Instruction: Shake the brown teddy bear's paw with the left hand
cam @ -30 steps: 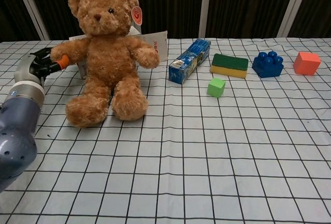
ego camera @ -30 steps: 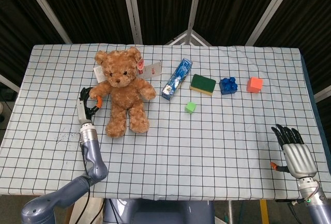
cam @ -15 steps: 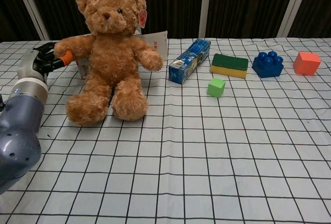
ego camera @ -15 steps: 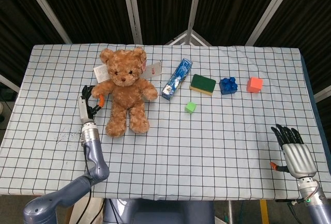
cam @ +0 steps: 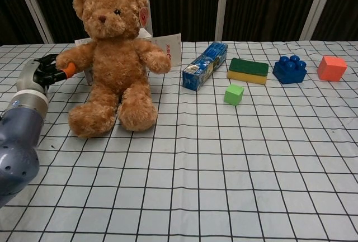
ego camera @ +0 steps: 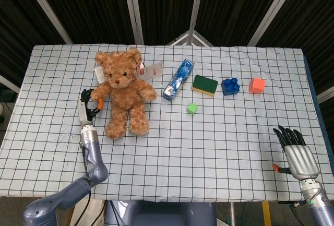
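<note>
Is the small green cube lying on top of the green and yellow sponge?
No, in the chest view the small green cube sits on the tablecloth, in front of the sponge and apart from it.

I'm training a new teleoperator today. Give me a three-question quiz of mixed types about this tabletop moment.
1. True or false: the left hand holds the paw of the brown plush teddy bear.
2. Which lies nearest the small green cube? A) orange cube B) green-and-yellow sponge C) blue studded brick
3. Fill in: the right hand rests with fingers spread, holding ____.

Key: 1 true; 2 B; 3 nothing.
</note>
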Motion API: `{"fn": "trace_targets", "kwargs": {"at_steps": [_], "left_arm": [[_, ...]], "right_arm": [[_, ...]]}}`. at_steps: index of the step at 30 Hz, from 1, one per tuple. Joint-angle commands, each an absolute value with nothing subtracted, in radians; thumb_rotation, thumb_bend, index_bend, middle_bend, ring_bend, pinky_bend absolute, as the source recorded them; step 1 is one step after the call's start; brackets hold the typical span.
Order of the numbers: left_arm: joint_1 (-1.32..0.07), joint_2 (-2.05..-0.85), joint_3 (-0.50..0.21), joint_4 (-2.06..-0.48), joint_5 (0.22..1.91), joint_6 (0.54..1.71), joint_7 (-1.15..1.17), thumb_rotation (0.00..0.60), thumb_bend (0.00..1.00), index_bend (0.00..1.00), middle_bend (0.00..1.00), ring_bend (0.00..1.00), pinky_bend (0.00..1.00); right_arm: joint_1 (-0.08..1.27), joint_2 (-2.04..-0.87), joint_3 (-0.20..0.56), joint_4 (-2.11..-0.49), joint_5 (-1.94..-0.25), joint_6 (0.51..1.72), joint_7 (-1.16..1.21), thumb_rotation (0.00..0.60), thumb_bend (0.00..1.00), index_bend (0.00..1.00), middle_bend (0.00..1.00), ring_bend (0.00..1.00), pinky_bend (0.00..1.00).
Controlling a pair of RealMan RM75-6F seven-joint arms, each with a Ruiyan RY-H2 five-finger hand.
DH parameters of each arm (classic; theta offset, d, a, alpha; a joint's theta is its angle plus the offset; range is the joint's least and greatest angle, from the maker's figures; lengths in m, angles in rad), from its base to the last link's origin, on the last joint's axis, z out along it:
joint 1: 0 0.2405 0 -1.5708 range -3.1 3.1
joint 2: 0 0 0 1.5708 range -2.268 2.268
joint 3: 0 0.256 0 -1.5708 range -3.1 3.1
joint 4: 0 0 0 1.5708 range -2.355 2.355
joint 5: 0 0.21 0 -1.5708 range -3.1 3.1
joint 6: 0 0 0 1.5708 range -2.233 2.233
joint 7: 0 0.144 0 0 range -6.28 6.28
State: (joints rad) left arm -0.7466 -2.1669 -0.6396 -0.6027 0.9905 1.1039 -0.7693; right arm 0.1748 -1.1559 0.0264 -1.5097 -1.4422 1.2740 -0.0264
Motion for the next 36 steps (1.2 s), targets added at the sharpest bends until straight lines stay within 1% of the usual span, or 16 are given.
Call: {"fn": "trace_targets", "kwargs": {"at_steps": [1, 4, 7, 15, 25, 36], "left_arm": [[-0.755, -2.171, -0.636, -0.616, 1.008, 1.135, -0.772, 0.6, 0.65, 0.39, 0.42, 0.01, 0.0], [-0.753, -2.169, -0.631, -0.632, 1.018, 1.158, -0.766, 0.6, 0.65, 0.39, 0.42, 0.01, 0.0], [-0.746, -2.167, -0.63, -0.633, 1.014, 1.157, -0.755, 0.6, 0.65, 0.39, 0.42, 0.01, 0.0], [-0.747, -2.169, -0.644, -0.588, 0.975, 1.087, -0.748, 0.6, 0.65, 0.39, 0.42, 0.01, 0.0], [-0.747, -2.17, -0.625, -0.622, 1.018, 1.16, -0.756, 0.6, 0.64, 0.39, 0.42, 0.01, 0.0], [-0.735, -2.159, -0.626, -0.626, 1.008, 1.137, -0.755, 0.6, 0.63, 0.37, 0.41, 0.01, 0.0]], "right_arm": [[0.176, -1.156, 0.026, -1.509, -1.44, 1.271, -0.027, 0.6, 0.1, 0.0, 0.0, 0.0, 0.0], [0.177, -1.157, 0.026, -1.509, -1.439, 1.269, -0.029, 0.6, 0.1, 0.0, 0.0, 0.0, 0.0], [0.177, -1.157, 0.025, -1.511, -1.442, 1.269, -0.029, 0.6, 0.1, 0.0, 0.0, 0.0, 0.0], [0.176, -1.156, 0.025, -1.513, -1.441, 1.272, -0.03, 0.6, 0.1, 0.0, 0.0, 0.0, 0.0], [0.177, -1.157, 0.025, -1.513, -1.44, 1.269, -0.032, 0.6, 0.1, 0.0, 0.0, 0.0, 0.0], [0.18, -1.154, 0.023, -1.518, -1.436, 1.259, -0.035, 0.6, 0.1, 0.0, 0.0, 0.0, 0.0]]}}
